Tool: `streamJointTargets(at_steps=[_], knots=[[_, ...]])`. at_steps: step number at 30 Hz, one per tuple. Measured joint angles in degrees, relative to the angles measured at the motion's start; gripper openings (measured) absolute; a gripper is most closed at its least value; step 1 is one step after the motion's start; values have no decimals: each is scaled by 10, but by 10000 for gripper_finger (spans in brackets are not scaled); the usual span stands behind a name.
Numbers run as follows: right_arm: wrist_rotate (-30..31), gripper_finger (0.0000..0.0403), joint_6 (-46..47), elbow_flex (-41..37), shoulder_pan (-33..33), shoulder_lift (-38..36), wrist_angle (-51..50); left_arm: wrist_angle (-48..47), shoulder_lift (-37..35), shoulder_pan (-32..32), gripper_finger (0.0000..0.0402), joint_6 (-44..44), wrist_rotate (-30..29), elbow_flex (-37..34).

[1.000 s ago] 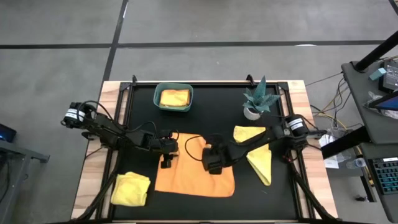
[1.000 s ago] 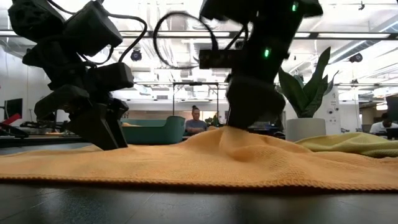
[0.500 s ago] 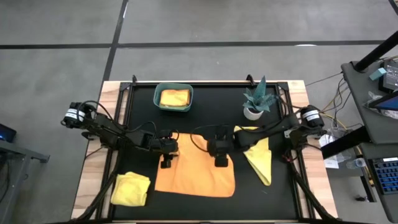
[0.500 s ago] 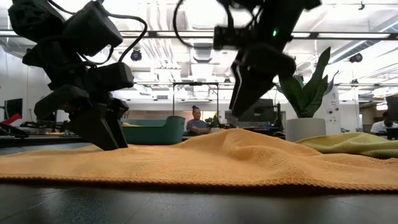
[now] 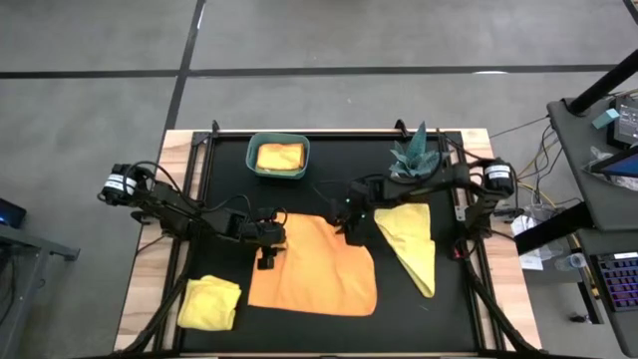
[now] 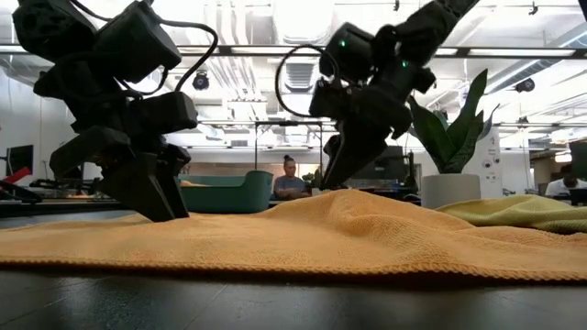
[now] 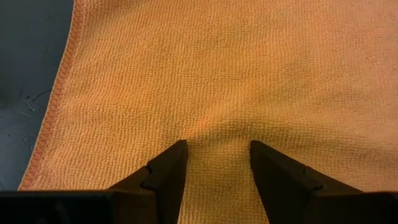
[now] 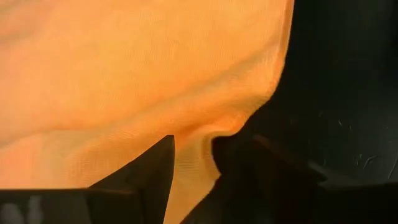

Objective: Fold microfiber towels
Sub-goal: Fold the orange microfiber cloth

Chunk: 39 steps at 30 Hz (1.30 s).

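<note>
Left tool (image 5: 267, 242) sits prongs apart, pressed onto the big orange microfibre towel (image 5: 314, 264) mid-frame on the black desk (image 5: 329, 165), pinning its left edge. Right tool (image 5: 351, 221) hovers prongs apart at the towel's upper right corner, holding nothing. Folding looks barely begun; next it likely needs that corner pinched. One orange towel, three yellow: crumpled one (image 5: 209, 302) lower left, triangular one (image 5: 411, 242) right, another in the teal bin (image 5: 279, 157).

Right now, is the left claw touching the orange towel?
Touching. In the left wrist view the left claw has both fingertips pressed into the orange towel, the cloth puckering between them; the low view shows it planted on the towel too.
</note>
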Motion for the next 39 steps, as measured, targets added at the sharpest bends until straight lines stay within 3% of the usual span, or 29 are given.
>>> streamJointTargets(at_steps=[12, 16, 22, 24, 28, 35, 37, 39], knots=[[-81, 166, 32, -35, 4, 0, 48, 1, 0, 0, 163, 0, 0, 0], [-95, 124, 42, -34, 7, 0, 47, 3, 0, 0, 163, 0, 0, 0], [-93, 27, 45, -34, 19, 2, 46, 4, 0, 0, 163, 0, 0, 0], [-85, 14, 46, -34, 23, 4, 46, 5, 0, 0, 163, 0, 0, 0], [13, 9, 40, -29, 37, 2, 12, 5, 0, 0, 163, 0, 0, 0], [264, 8, 36, 49, 62, -11, -147, -14, 0, 0, 163, -19, -1, 1], [302, 8, 52, 75, 68, -7, -185, -47, 0, 0, 163, -31, 1, 2], [297, 8, 75, 91, 69, -3, -192, -93, 0, 0, 163, -41, 6, 0]])
